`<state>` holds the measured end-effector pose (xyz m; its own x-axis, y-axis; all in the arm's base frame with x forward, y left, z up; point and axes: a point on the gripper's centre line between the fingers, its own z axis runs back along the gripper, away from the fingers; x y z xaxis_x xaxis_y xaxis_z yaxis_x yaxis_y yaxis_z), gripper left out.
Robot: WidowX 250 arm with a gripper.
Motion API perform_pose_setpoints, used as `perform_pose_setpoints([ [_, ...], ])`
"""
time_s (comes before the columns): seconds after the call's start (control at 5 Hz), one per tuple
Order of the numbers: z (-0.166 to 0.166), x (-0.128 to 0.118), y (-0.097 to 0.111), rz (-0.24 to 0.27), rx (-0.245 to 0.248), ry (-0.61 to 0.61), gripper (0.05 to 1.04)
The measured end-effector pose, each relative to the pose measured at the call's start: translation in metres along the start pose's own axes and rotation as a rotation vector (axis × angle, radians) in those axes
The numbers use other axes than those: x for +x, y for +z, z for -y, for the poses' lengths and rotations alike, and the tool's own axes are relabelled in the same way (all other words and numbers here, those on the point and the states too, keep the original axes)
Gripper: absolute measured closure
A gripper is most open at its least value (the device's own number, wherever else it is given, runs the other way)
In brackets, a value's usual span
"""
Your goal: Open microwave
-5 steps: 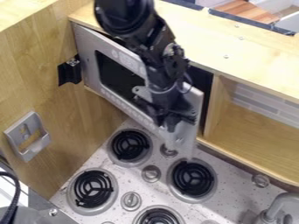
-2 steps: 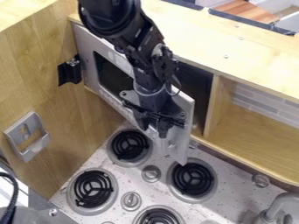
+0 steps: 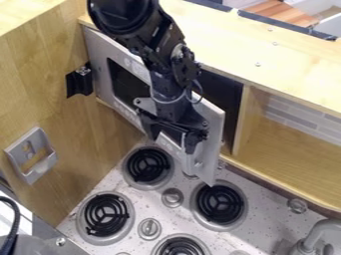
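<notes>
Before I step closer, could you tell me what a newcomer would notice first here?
The black robot arm stands out first, at the upper left, its gripper spread in front of the microwave door. That silver door is ajar, angled out over the stovetop, with a dark opening behind it. Below, black burner coils contrast with the pale, speckled surface.

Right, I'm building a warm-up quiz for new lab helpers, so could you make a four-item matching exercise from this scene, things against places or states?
1. Microwave door
2. End effector
3. Burner coils
4. Faucet

A. Low, in the right-hand corner of the view
B. Black and ring-shaped, on the stove top
C. Swung partly open
D. Hanging in front of the door

Pairs: 1-C, 2-D, 3-B, 4-A
</notes>
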<state>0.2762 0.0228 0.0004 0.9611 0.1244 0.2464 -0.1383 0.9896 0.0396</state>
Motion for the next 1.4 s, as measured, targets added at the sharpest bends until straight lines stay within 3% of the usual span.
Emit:
perform_pose_setpoints([
  [0.4,-0.006,-0.006,0.008,-0.027,0.039,0.024,0.083],
  [0.6,-0.010,-0.007,0.017,-0.074,0.106,0.035,0.083],
  [0.8,0.001,0.002,0.034,-0.061,0.111,0.002,0.083],
  [1.2,0.049,0.042,0.072,0.073,0.040,-0.093,0.083],
  [1.4,0.068,0.057,0.066,0.094,0.007,-0.110,0.083],
])
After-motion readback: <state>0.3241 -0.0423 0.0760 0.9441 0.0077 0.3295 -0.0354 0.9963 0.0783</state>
